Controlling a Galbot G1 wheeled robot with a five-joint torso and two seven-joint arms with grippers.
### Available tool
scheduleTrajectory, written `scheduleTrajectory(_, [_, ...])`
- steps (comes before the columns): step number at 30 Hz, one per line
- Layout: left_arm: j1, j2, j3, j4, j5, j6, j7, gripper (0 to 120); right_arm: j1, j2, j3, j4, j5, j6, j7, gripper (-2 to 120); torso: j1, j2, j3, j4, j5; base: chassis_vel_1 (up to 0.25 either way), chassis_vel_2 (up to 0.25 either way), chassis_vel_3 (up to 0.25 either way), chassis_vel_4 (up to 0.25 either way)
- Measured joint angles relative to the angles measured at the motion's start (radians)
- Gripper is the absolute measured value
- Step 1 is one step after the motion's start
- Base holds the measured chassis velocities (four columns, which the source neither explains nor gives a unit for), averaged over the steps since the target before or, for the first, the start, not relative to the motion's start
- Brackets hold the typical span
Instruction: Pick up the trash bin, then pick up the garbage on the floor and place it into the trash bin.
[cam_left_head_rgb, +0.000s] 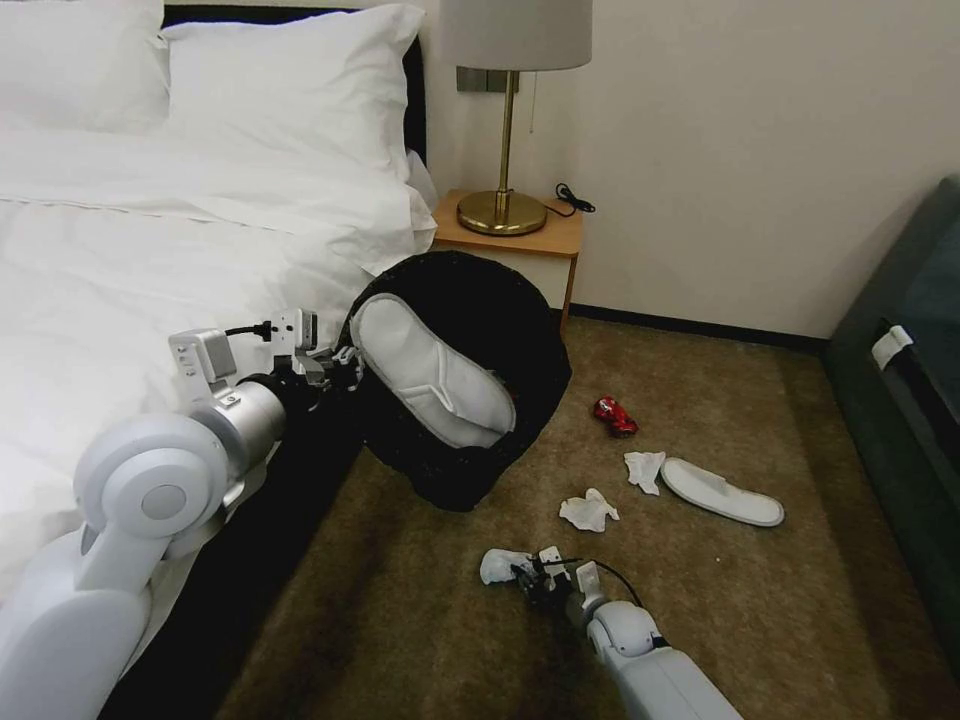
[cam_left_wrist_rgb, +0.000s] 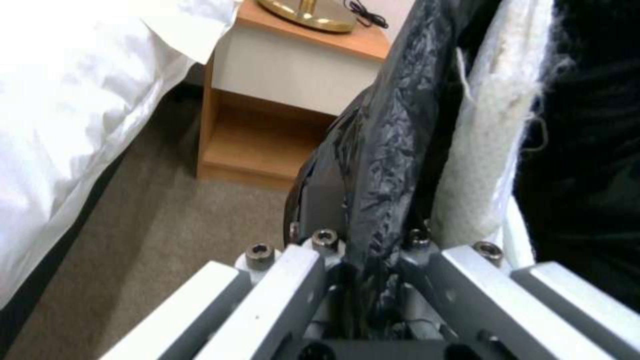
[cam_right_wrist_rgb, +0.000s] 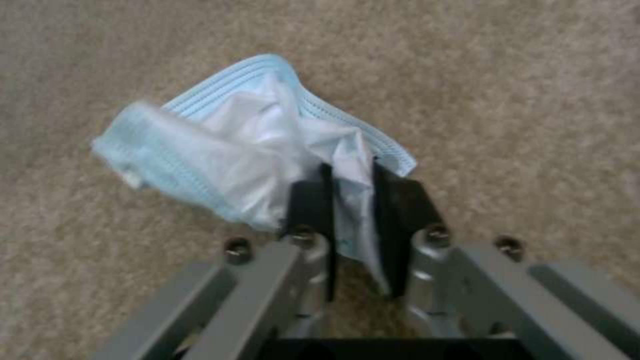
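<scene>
Two tools work here. Low in the head frame, just right of centre, the right tool (cam_left_head_rgb: 527, 577) is closing on a crumpled face mask (cam_right_wrist_rgb: 253, 150) over the floor (cam_left_head_rgb: 780, 620). At centre left, the left tool (cam_left_head_rgb: 345, 365) is pinched on the rim of the bin (cam_left_head_rgb: 500, 330), held tilted off the floor with its mouth facing the camera and a slipper (cam_left_head_rgb: 430, 375) inside. Right of centre lie a tissue (cam_left_head_rgb: 588, 510), a second tissue (cam_left_head_rgb: 644, 468), another slipper (cam_left_head_rgb: 722, 492) and a red can (cam_left_head_rgb: 615, 416). Behind, upper centre, a lamp (cam_left_head_rgb: 505, 120) stands on the nightstand (cam_left_head_rgb: 555, 238) beside the bed (cam_left_head_rgb: 150, 260).
</scene>
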Motion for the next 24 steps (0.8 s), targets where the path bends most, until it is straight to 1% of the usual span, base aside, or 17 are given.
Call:
scheduleTrajectory(1, [0.0,0.0,0.0,0.0,0.0,0.0,0.0,1,0.0,0.0,0.0,0.0,0.0,0.0,0.0,12,0.0,0.0,0.0,0.0,0.0,0.0,0.0,0.0,0.0])
scheduleTrajectory(2, [0.0,-0.002,0.002,0.002,0.002,0.0,0.001,1,-0.003,0.002,0.0,0.001,-0.002,0.004,0.005,5,0.0,0.0,0.0,0.0,0.0004,0.0,0.0,0.0,0.0])
scheduleTrajectory(3, [-0.001,-0.003,0.002,0.002,0.002,0.0,0.001,1,-0.006,0.001,0.001,0.006,-0.005,0.006,0.009,1,0.0,0.0,0.0,0.0001,0.0003,0.0,0.0,0.0,0.0])
scheduleTrajectory(7, [-0.004,-0.005,0.003,0.004,0.003,0.0,0.001,1,-0.015,-0.005,0.003,0.027,-0.008,0.007,0.017,0,0.0,0.0,0.0,0.0,0.0006,0.0,0.0,0.0,0.0])
scheduleTrajectory(9, [-0.004,-0.007,0.004,0.006,0.003,0.0,0.001,1,-0.025,-0.012,0.008,0.048,-0.005,0.003,0.021,0,0.0,0.0,0.0,-0.0001,0.0004,0.0,0.0,0.0,0.0])
scheduleTrajectory(11, [-0.004,-0.009,0.005,0.006,0.003,0.0,0.002,1,-0.039,-0.026,0.039,0.1,0.01,-0.009,0.032,0,0.0,0.0,0.0,-0.0007,-0.0001,0.0,0.0,0.0,0.0])
scheduleTrajectory(12, [-0.004,-0.009,0.005,0.006,0.003,0.0,0.002,1,-0.039,-0.026,0.039,0.1,0.01,-0.009,0.032,0,0.0,0.0,0.0,-0.0007,-0.0001,0.0,0.0,0.0,0.0])
scheduleTrajectory(14, [0.005,-0.012,0.007,0.002,0.004,0.0,0.004,1,-0.064,-0.045,0.093,0.191,0.022,-0.023,0.042,0,0.0,0.0,0.0,-0.0007,-0.0001,0.0,0.0,0.0,0.0])
scheduleTrajectory(15, [0.005,-0.012,0.007,0.002,0.004,0.0,0.004,1,-0.064,-0.045,0.093,0.191,0.022,-0.023,0.042,0,0.0,0.0,0.0,-0.0007,-0.0001,0.0,0.0,0.0,0.0])
scheduleTrajectory(16, [0.01,-0.013,0.008,0.0,0.006,0.0,0.005,1,-0.079,-0.057,0.116,0.241,0.029,-0.033,0.043,0,0.0,0.0,0.0,-0.0007,-0.0003,0.0,0.0,0.0,0.0])
scheduleTrajectory(17, [0.01,-0.013,0.008,0.0,0.006,0.0,0.005,1,-0.079,-0.057,0.116,0.241,0.029,-0.033,0.043,0,0.0,0.0,0.0,-0.0007,-0.0003,0.0,0.0,0.0,0.0])
scheduleTrajectory(18, [0.013,-0.013,0.009,-0.002,0.01,0.0,0.008,1,-0.092,-0.067,0.135,0.284,0.034,-0.04,0.043,0,0.0,0.0,0.0,-0.0008,-0.0005,0.0,0.0,0.0,0.0])
scheduleTrajectory(19, [0.019,-0.014,0.011,-0.003,0.015,0.0,0.014,1,-0.123,-0.092,0.168,0.365,0.044,-0.048,0.043,0,0.0,0.0,0.0,-0.0007,-0.0003,0.0,0.0,0.0,0.0])
scheduleTrajectory(20, [0.019,-0.014,0.011,-0.003,0.015,0.0,0.014,1,-0.123,-0.092,0.168,0.365,0.044,-0.048,0.043,0,0.0,0.0,0.0,-0.0007,-0.0003,0.0,0.0,0.0,0.0])
scheduleTrajectory(22, [0.021,-0.014,0.012,-0.003,0.018,0.0,0.016,1,-0.166,-0.129,0.205,0.453,0.064,-0.056,0.046,0,0.0,0.0,0.0,-0.0009,-0.0005,0.0,0.0,0.0,0.0])
scheduleTrajectory(23, [0.021,-0.014,0.012,-0.003,0.018,0.0,0.016,1,-0.166,-0.129,0.205,0.453,0.064,-0.056,0.046,0,0.0,0.0,0.0,-0.0009,-0.0005,0.0,0.0,0.0,0.0])
scheduleTrajectory(24, [0.021,-0.014,0.012,-0.003,0.018,0.0,0.017,1,-0.186,-0.148,0.221,0.496,0.075,-0.059,0.048,0,0.0,0.0,0.0,-0.001,-0.0003,0.0,0.0,0.0,0.0])
